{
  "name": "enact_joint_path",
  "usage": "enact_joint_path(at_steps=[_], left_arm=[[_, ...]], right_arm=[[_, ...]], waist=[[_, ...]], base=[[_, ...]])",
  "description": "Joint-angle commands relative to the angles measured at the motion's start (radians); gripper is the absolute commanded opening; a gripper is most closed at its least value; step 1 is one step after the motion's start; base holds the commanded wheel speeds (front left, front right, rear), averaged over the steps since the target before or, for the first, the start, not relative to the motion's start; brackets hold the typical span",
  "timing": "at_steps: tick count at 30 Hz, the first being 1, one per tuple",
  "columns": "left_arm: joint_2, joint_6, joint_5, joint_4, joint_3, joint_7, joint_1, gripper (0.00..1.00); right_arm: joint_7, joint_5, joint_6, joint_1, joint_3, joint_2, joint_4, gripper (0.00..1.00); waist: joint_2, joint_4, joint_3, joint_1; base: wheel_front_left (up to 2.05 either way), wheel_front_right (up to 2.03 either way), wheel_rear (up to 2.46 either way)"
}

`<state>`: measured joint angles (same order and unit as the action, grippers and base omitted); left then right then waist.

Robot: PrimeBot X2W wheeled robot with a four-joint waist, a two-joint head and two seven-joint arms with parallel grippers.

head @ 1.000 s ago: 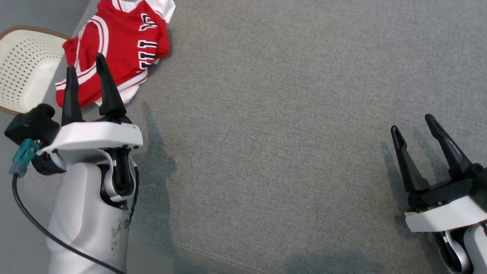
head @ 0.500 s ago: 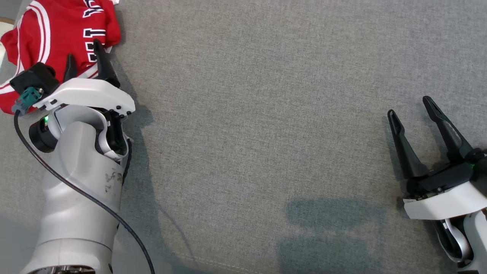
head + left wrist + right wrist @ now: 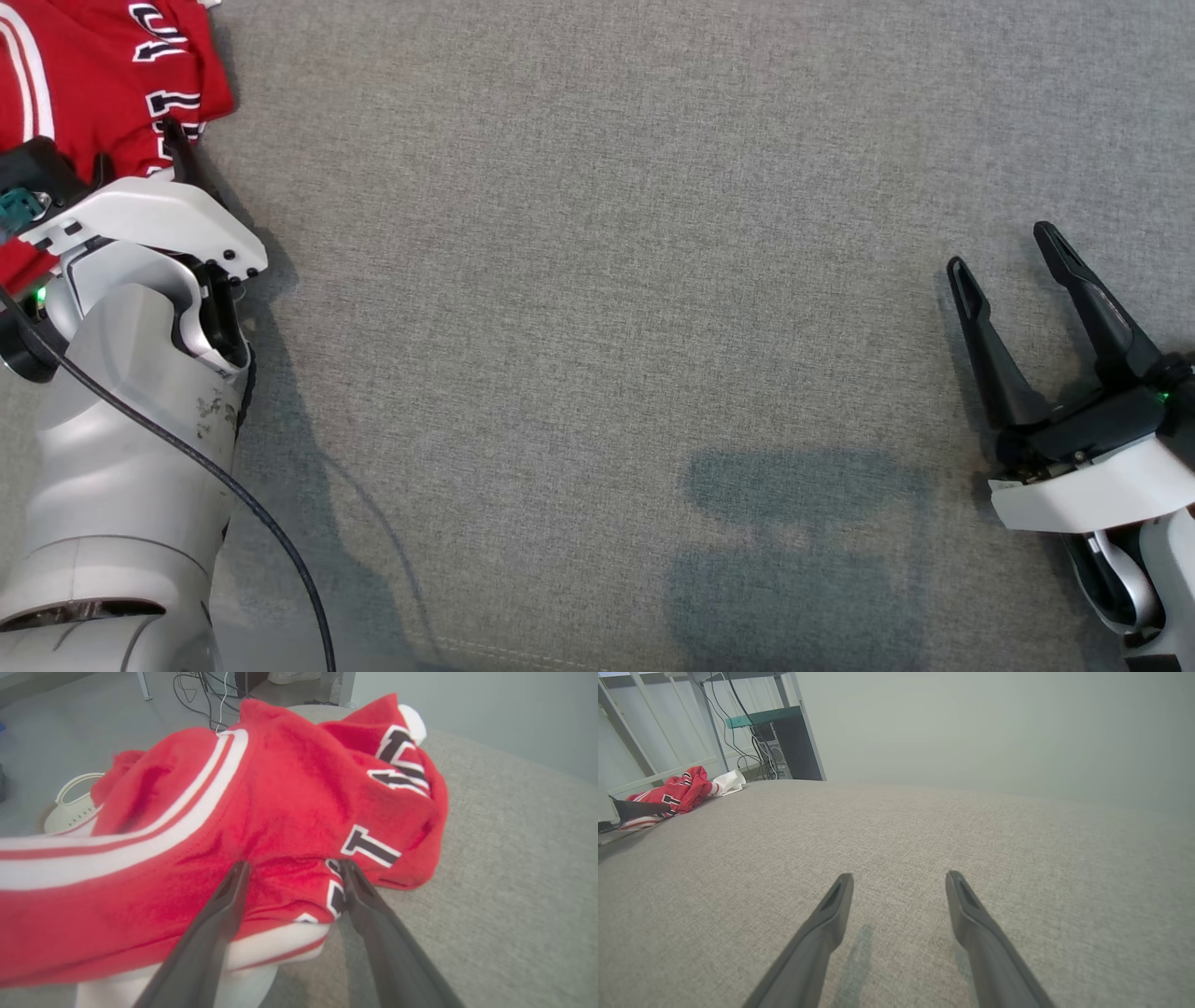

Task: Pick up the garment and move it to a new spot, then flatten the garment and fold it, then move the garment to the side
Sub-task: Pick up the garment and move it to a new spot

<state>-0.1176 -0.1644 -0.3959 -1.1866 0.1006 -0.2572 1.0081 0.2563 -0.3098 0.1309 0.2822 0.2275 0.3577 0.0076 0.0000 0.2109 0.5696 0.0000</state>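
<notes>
Left gripper (image 3: 294,864) with jaws spread wide, holding nothing. Its two dark fingers straddle the near edge of the garment (image 3: 280,788), with the tips at or just short of the cloth; actual contact cannot be judged. In the head view this gripper sits at about 10 o'clock, with the garment just beyond it in the same corner. The garment is a red top with white stripes and black-and-white lettering. It lies crumpled in a loose heap at the edge of the grey, fabric-covered tabletop (image 3: 607,280). In the left wrist view a pale perforated basket (image 3: 74,807) shows past the heap at 9 o'clock. Right gripper (image 3: 1001,247) at about 4 o'clock in the head view, also spread wide and empty, well apart from the garment, above bare cloth. The garment appears soft, plush and light, so it will probably sag and drape when lifted and offer no stiff edge. A pinch on a raised fold near the white-banded hem at 6 o'clock in the left wrist view seems the soundest hold. A shallow grip there may catch only one layer and let the rest trail.
</notes>
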Motion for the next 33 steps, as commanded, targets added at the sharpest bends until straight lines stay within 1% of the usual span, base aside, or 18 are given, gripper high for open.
enact_joint_path(at_steps=[1,6,7,8,15,18,22,28,33], left_arm=[[-0.061,-0.012,0.019,0.0,0.009,-0.005,0.014,1.0],[-0.073,-0.021,0.04,-0.023,-0.007,-0.005,0.03,1.0],[-0.074,-0.022,0.043,-0.025,-0.01,-0.005,0.032,0.69],[-0.076,-0.023,0.048,-0.023,-0.013,-0.005,0.034,0.0],[-0.089,-0.025,0.062,0.03,-0.009,-0.005,0.021,0.0],[-0.096,-0.004,0.07,0.134,0.012,-0.005,-0.011,0.0],[-0.088,0.02,0.094,0.288,0.052,-0.005,-0.071,0.0],[-0.057,0.054,0.157,0.458,0.089,-0.005,-0.151,0.0],[-0.025,0.075,0.209,0.568,0.101,-0.005,-0.202,0.0]], right_arm=[[0.006,-0.009,0.0,-0.022,0.018,0.018,-0.01,1.0],[0.006,-0.011,0.0,-0.026,0.017,0.02,-0.012,1.0],[0.006,-0.012,0.0,-0.027,0.017,0.02,-0.012,1.0],[0.006,-0.013,0.0,-0.027,0.018,0.02,-0.012,1.0],[0.006,-0.024,0.0,-0.019,0.025,0.019,-0.007,1.0],[0.006,-0.026,0.0,-0.014,0.027,0.016,-0.004,1.0],[0.006,-0.026,0.0,-0.01,0.031,0.005,0.002,1.0],[0.006,-0.032,0.0,-0.006,0.034,-0.026,0.018,1.0],[0.006,-0.038,0.0,-0.009,0.027,-0.06,0.032,1.0]], waist=[[0.0,-0.005,0.006,0.0],[0.0,-0.016,0.014,0.0],[0.0,-0.018,0.015,0.0],[0.0,-0.019,0.015,0.0],[0.0,-0.021,0.013,0.0],[0.0,-0.019,0.007,0.0],[0.0,-0.017,-0.015,0.0],[0.0,-0.025,-0.073,0.0],[0.0,-0.052,-0.148,0.0]], base=[[0.0,0.0,0.0],[0.0,0.0,0.0],[0.0,0.0,0.0],[0.0,0.0,0.0],[0.0,0.0,0.0],[0.0,0.0,0.0],[0.0,0.0,0.0],[0.0,0.0,0.0],[0.0,0.0,0.0]])
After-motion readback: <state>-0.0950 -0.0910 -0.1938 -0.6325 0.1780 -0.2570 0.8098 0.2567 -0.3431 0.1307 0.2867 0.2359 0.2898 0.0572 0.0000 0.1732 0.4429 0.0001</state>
